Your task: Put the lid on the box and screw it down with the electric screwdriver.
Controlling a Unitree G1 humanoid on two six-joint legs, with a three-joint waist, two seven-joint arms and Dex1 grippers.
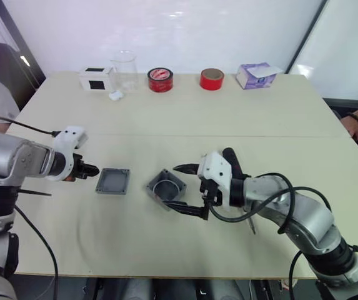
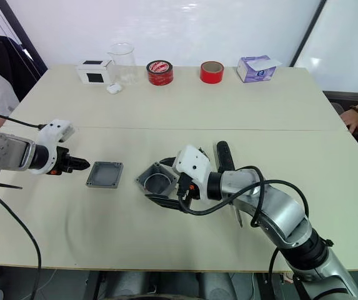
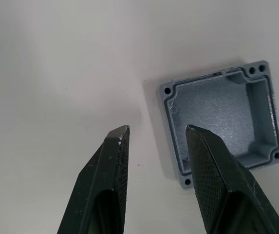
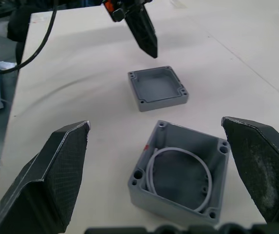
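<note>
The grey lid [image 1: 113, 181] lies on the table with its hollow side up, left of centre. The deeper grey box [image 1: 166, 186] stands open just to its right, a white wire loop inside [image 4: 178, 168]. My left gripper [image 1: 89, 170] hovers just left of the lid, open and holding nothing; one fingertip [image 3: 197, 134] hangs over the lid's edge [image 3: 217, 117]. My right gripper [image 1: 174, 186] is wide open, one finger on each side of the box, not touching it. The black electric screwdriver [image 1: 229, 156] lies on the table behind my right wrist, mostly hidden by it.
Along the far edge stand a white box with a black square [image 1: 95, 79], a clear beaker [image 1: 124, 70], two red tape rolls [image 1: 160, 79] [image 1: 211, 79] and a purple tissue box [image 1: 257, 75]. A person's hand [image 1: 353, 122] rests at the right edge.
</note>
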